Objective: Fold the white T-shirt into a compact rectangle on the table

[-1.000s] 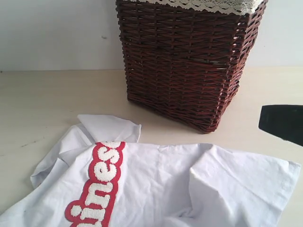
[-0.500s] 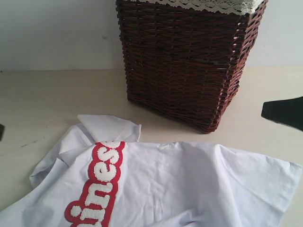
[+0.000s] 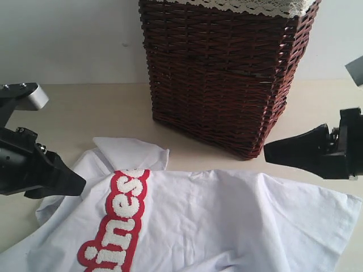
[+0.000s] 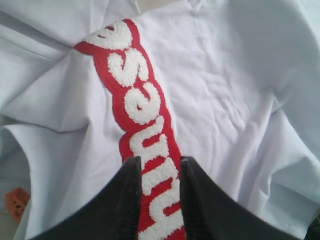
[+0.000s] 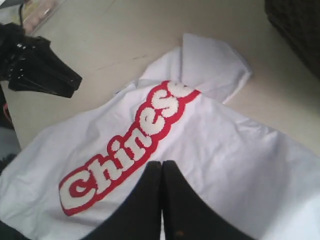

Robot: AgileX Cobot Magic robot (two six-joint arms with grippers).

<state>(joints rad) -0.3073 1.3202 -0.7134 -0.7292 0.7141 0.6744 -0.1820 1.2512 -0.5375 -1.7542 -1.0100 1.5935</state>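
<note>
The white T-shirt lies spread and wrinkled on the table, its red-outlined lettering facing up and one sleeve folded back toward the basket. My left gripper hovers at the shirt's left edge. In the left wrist view it is open over the lettering, with nothing between the fingers, and the orange neck tag shows beside it. My right gripper hangs above the shirt's right part. The right wrist view shows it shut and empty over the shirt.
A dark brown wicker basket with a lace-trimmed liner stands at the back, close behind the shirt. Bare table lies to the left of the basket, and a whitish wall rises behind.
The left gripper has come into the exterior view from the side, and the right one has moved further in. The raised fold on the shirt's right part has dropped flat.
</note>
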